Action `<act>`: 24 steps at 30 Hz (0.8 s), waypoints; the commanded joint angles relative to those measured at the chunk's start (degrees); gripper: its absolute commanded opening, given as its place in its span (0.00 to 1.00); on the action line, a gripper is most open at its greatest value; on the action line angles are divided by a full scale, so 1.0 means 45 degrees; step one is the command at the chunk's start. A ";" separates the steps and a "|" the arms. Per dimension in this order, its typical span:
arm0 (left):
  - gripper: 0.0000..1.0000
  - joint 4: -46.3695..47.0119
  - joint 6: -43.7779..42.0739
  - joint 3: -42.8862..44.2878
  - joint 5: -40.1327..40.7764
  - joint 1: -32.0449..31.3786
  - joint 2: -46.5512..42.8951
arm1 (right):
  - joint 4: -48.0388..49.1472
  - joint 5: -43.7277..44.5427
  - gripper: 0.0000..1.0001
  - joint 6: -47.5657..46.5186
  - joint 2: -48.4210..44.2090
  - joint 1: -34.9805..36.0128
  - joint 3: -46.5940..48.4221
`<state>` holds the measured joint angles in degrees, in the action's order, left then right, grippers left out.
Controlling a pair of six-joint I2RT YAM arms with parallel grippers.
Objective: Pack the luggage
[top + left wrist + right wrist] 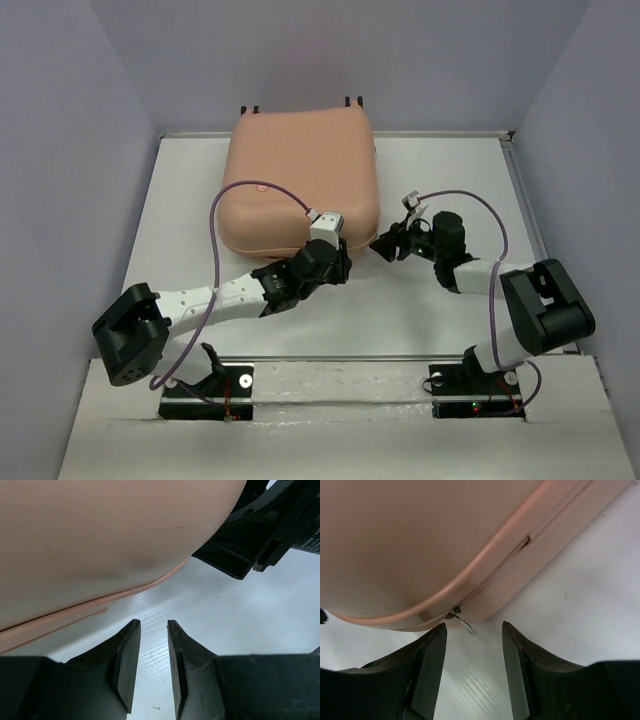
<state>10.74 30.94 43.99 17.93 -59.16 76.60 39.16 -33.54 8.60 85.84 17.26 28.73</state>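
Top external view, read left to right. The left gripper (343, 263) sits just below the lower right corner of the suitcase (300, 175). The suitcase lies flat and shut on the white table (180, 220), upper centre of the frame, with two small dark wheels (247, 108) poking out at its top edge. The right gripper (381, 245) is right of that same corner and points left at it. The two grippers are near each other but apart.

Left wrist view:
- The suitcase (100, 540) fills the upper left, its rounded edge curving down toward the table (225, 625).
- The left gripper (153, 625) is at bottom centre, its fingers (127, 655) nearly together with only a slim gap, and nothing is between them.
- Part of the right gripper (245, 545) shows at upper right.
- Whether the fingertips touch the shell – cannot tell.

Right wrist view:
- The suitcase (420, 535) covers the upper left, and the zipper (512, 552) runs along its rim.
- A small metal zipper pull (462, 620) hangs at the corner.
- The right gripper (474, 626) has its fingers (432, 660) spread, and the pull sits just above the gap, closer to the left tip – not pinched.
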 commanded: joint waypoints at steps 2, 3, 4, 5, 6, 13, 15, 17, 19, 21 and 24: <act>0.39 0.0757 -0.0253 0.0420 0.0390 -0.0057 0.0126 | 0.1903 -0.1141 0.54 0.0315 0.0084 0.0013 0.0549; 0.39 0.0757 -0.0254 0.0459 0.0428 -0.0057 0.0146 | 0.1865 -0.1063 0.54 0.0296 0.0103 0.0013 0.0626; 0.39 0.0738 -0.0273 0.0479 0.0467 -0.0057 0.0185 | 0.1846 -0.1004 0.54 0.0276 0.0103 0.0013 0.0724; 0.39 0.0738 -0.0293 0.0537 0.0487 -0.0057 0.0243 | 0.1865 -0.0946 0.54 0.0276 0.0123 0.0013 0.0763; 0.39 0.0738 -0.0332 0.0596 0.0526 -0.0057 0.0283 | 0.1865 -0.0965 0.53 0.0238 0.0162 0.0013 0.0841; 0.39 0.0757 -0.0547 0.1259 0.1209 0.0001 0.0790 | 0.2605 -0.1044 0.33 0.0724 0.0319 0.0013 0.0550; 0.39 0.0718 -0.0625 0.1533 0.1268 0.0021 0.0966 | 0.3036 -0.0926 0.25 0.0881 0.0260 0.0013 0.0393; 0.39 0.0699 -0.0703 0.1631 0.1308 0.0021 0.1064 | 0.3250 -0.0751 0.18 0.0979 0.0279 0.0013 0.0334; 0.39 0.0699 -0.0781 0.1670 0.1405 0.0059 0.1123 | 0.3388 -0.0595 0.09 0.1116 0.0396 0.0013 0.0315; 0.39 0.0699 -0.0801 0.1729 0.1541 0.0099 0.1201 | 0.3641 -0.0535 0.07 0.1407 0.0377 0.0013 0.0237; 0.39 0.0699 -0.1054 0.1924 0.1912 0.0255 0.1337 | 0.3487 -0.0186 0.07 0.1663 -0.0012 0.0013 -0.0133</act>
<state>10.87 28.27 49.04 21.32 -59.02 81.95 45.89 -37.74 13.91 87.72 17.23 28.95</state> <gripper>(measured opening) 0.396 0.077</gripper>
